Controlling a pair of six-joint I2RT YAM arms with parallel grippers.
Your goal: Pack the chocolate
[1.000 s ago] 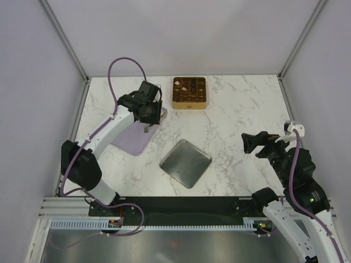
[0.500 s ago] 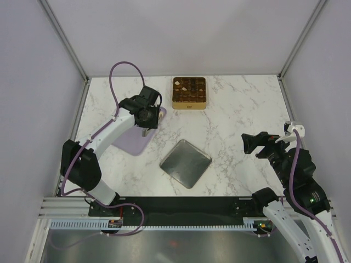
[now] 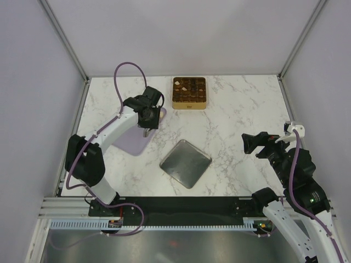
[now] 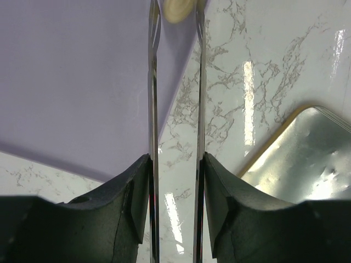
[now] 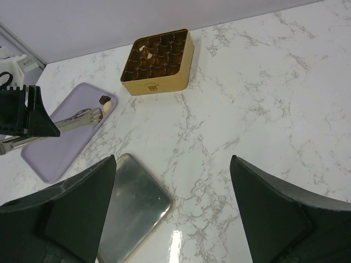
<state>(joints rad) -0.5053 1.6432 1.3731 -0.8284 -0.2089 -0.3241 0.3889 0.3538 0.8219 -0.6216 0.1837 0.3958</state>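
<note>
My left gripper (image 4: 176, 159) is shut on a pair of metal tongs (image 4: 153, 82), whose two blades reach out over the lilac board (image 4: 71, 82). A cream chocolate (image 4: 178, 8) sits between the tong tips at the board's edge; whether the blades pinch it I cannot tell. In the right wrist view the cream piece (image 5: 108, 104) lies on the board next to a dark piece (image 5: 102, 99). The gold tin (image 3: 189, 105) at the back holds several chocolates (image 3: 189, 87). My right gripper (image 5: 173, 159) hangs open above the table's right side, holding nothing.
A flat metal lid (image 3: 185, 163) lies on the marble table (image 3: 241, 104) in front of the tin, just right of the lilac board (image 3: 129, 142). Plain walls close in the table on three sides.
The left arm's elbow has swung up and its wrist has shifted slightly toward the near edge, with the tongs still over the board's right edge. The right arm has not moved.
</note>
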